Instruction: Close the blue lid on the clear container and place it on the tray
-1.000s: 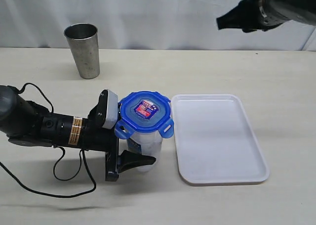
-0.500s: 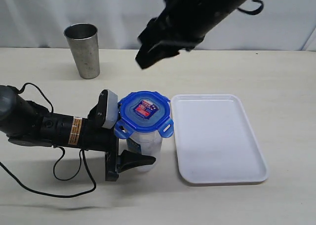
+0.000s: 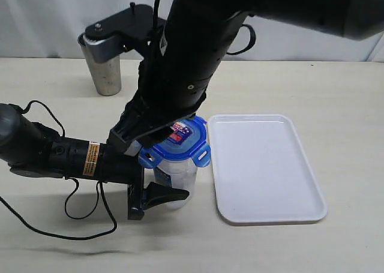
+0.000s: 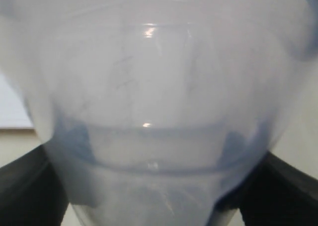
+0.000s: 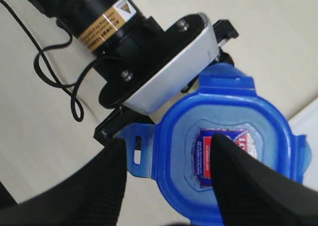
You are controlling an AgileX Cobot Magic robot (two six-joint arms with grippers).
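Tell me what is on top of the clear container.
The blue lid sits on the clear container, the open right gripper above it. The arm covers part of the lid; flap latching cannot be told.

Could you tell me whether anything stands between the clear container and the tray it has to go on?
Nothing visible does: the clear container stands right beside the tray, with no object between them.

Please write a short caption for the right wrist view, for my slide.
Open right gripper poised above the blue lid, which sits on the clear container.
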